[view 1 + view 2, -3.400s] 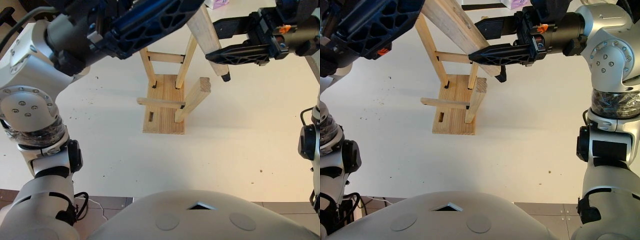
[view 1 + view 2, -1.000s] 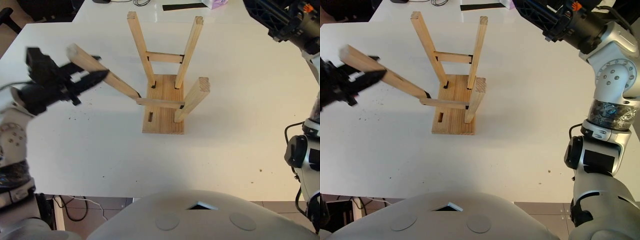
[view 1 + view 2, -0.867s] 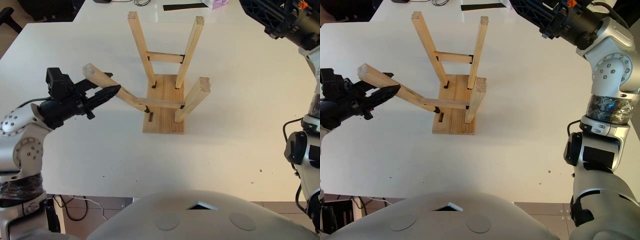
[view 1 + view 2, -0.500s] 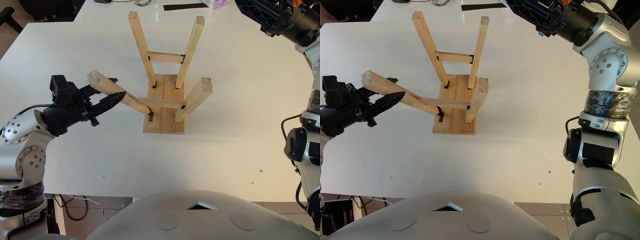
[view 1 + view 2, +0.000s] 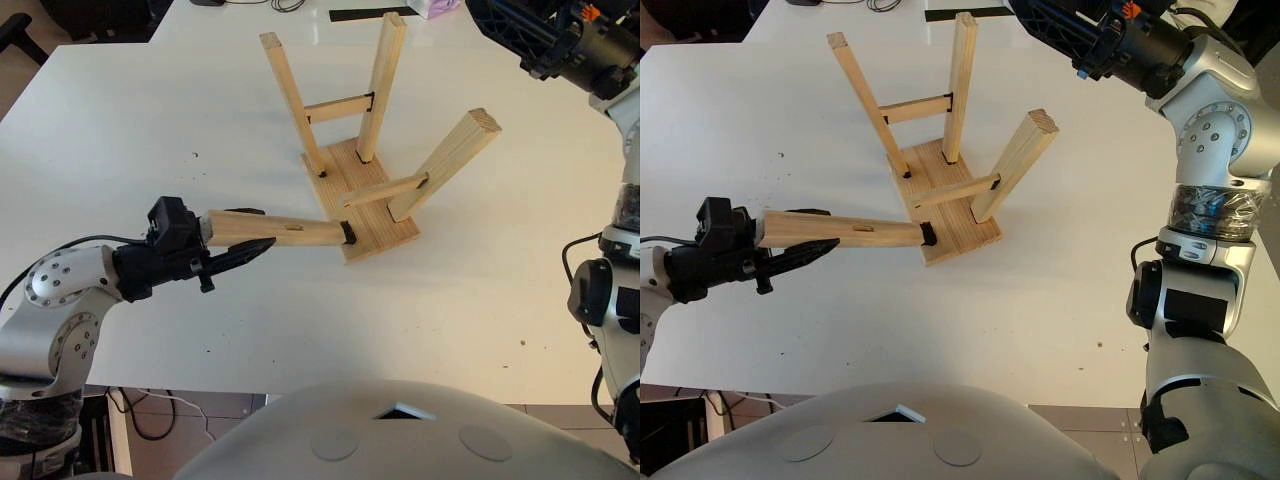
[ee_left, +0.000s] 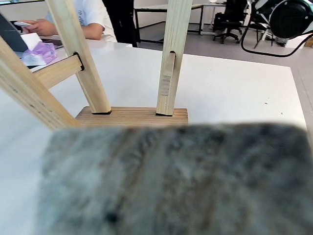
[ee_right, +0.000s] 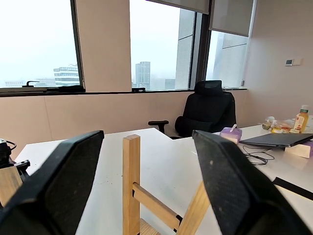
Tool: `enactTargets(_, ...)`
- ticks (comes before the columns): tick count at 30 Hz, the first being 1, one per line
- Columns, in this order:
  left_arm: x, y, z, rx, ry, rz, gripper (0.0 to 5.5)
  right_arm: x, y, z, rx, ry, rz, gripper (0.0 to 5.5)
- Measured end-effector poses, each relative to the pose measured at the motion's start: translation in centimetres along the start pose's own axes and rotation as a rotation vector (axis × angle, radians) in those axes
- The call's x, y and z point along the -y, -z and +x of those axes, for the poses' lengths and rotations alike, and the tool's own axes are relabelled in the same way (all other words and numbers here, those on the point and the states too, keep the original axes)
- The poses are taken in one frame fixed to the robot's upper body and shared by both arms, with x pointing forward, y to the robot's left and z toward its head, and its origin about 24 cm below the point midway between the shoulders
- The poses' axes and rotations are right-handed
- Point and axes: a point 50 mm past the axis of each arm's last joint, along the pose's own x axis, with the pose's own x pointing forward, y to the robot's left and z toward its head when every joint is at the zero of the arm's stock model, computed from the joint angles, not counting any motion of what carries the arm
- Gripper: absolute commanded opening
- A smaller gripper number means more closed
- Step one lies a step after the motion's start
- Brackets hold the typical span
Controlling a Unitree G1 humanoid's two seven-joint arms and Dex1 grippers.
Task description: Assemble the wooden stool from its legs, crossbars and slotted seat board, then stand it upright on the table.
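3 legs (image 5: 380, 85) up from seat board (image 5: 385, 235), 1 crossbar joining the back two, another jutting from the third with its left end free — 4th leg (image 5: 290, 232) across its near-left side

No readable text, label, brand, number or sign noted.
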Motion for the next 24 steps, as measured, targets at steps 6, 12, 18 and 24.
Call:
enactTargets(6,-1.4,-2.9,1.3,0.065,-0.044,0.096,2.04,-0.5,0.5,-0.1,0.000,0.013,-0.005,3.36)
enactTargets(12,-1.6,-5.1,2.3,0.023,0.018,0.146,2.04,-2.1,1.0,-1.4,0.052,0.083,-0.024,3.36)
enactTargets(18,-3.3,-6.7,2.3,-0.057,0.119,0.168,2.04,-3.9,2.4,-4.3,0.093,0.271,-0.015,3.36)
enactTargets(24,-5.0,-8.2,2.3,-0.117,0.202,0.189,2.04,-5.9,3.6,-5.7,0.136,0.399,0.005,3.36)
